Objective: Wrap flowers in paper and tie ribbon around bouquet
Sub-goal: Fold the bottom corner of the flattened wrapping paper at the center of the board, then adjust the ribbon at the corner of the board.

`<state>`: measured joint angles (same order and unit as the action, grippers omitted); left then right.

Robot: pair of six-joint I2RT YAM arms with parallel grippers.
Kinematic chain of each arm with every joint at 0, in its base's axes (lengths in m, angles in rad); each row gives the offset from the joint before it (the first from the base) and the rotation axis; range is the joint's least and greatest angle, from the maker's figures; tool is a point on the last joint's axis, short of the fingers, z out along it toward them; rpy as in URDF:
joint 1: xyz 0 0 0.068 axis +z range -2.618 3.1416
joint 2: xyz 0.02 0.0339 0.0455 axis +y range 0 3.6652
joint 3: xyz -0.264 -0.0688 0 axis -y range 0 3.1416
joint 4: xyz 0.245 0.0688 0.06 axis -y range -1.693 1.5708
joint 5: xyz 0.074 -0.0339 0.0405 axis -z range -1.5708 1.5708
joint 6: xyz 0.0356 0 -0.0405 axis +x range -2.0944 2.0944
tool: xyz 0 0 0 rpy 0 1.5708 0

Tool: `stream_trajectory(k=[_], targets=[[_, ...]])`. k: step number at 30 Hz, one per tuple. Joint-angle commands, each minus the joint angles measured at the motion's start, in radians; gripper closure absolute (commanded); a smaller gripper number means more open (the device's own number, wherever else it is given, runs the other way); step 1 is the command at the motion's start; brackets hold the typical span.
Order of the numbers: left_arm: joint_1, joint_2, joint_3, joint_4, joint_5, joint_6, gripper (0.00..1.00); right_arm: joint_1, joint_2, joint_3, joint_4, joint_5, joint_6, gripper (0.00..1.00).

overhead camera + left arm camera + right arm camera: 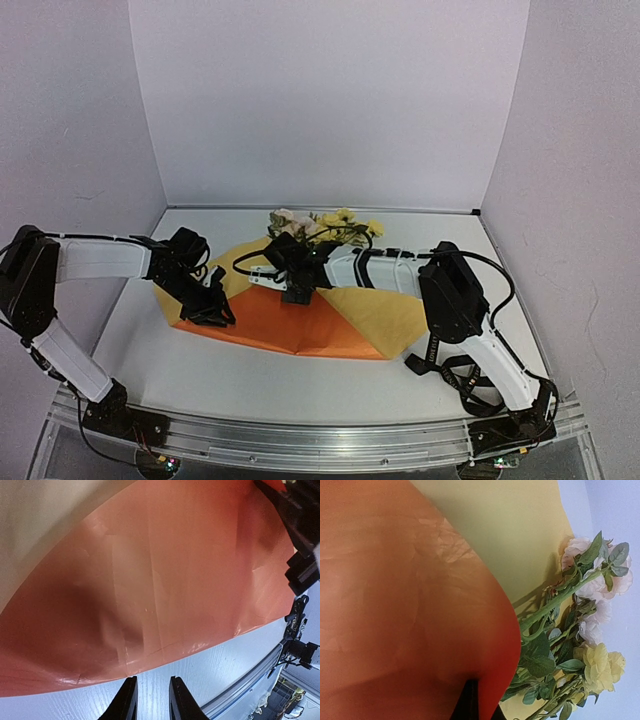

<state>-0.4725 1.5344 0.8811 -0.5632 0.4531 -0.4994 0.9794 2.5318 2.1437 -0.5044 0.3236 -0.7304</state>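
Observation:
The paper [280, 325] lies on the table, folded so its orange face is up, with yellow corners showing left and right. The flowers [325, 225] rest at its far edge, stems tucked under the orange fold [395, 605] and pale blooms [590, 630] sticking out. My right gripper [297, 293] is shut on the orange fold beside the stems; in the right wrist view the right gripper [482, 695] is mostly covered by paper. My left gripper [218, 312] sits at the paper's left near edge. In its wrist view the left gripper [152, 680] stands narrowly open over bare table, just short of the paper [150, 580]. The ribbon lies on the table by the paper's near right corner.
White table [250, 380] surrounds the paper, closed in by white walls on three sides. An aluminium rail [320, 440] runs along the near edge, also seen as a rail [250, 685] in the left wrist view. The right arm [300, 530] reaches over the paper's far side.

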Motion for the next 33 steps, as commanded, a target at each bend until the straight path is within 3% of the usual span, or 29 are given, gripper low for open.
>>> stream_trajectory(k=[1, 4, 6, 9, 12, 19, 25, 27, 29, 33], targets=[[-0.005, 0.033, -0.018, 0.034, -0.001, -0.006, 0.76, -0.002, -0.069, 0.005, 0.018, 0.026, 0.024, 0.92], [-0.005, 0.061, -0.03, 0.042, -0.012, -0.007, 0.77, -0.002, -0.079, 0.001, 0.009, 0.026, 0.049, 0.85], [-0.005, 0.072, -0.043, 0.053, -0.016, -0.013, 0.77, -0.002, -0.097, 0.0, -0.014, 0.025, 0.077, 0.74], [-0.005, 0.081, -0.057, 0.077, -0.015, -0.026, 0.78, -0.002, -0.158, -0.047, -0.043, 0.022, 0.138, 0.45], [-0.005, 0.082, -0.057, 0.084, -0.017, -0.033, 0.78, -0.002, -0.261, -0.143, -0.057, 0.017, 0.232, 0.24], [-0.005, 0.095, -0.065, 0.117, -0.003, -0.045, 0.78, -0.002, -0.572, -0.435, -0.125, 0.045, 0.602, 0.02], [-0.005, 0.094, -0.065, 0.122, -0.001, -0.041, 0.78, -0.015, -0.826, -0.752, -0.19, 0.147, 0.935, 0.02], [-0.005, 0.094, -0.065, 0.124, -0.001, -0.038, 0.78, -0.029, -0.913, -0.859, -0.196, 0.107, 1.073, 0.05], [-0.005, 0.099, -0.062, 0.125, 0.001, -0.036, 0.78, -0.045, -0.961, -0.95, -0.198, 0.035, 1.199, 0.13], [-0.005, 0.109, -0.053, 0.126, 0.003, -0.035, 0.79, -0.052, -0.998, -1.083, -0.198, -0.049, 1.338, 0.4]])
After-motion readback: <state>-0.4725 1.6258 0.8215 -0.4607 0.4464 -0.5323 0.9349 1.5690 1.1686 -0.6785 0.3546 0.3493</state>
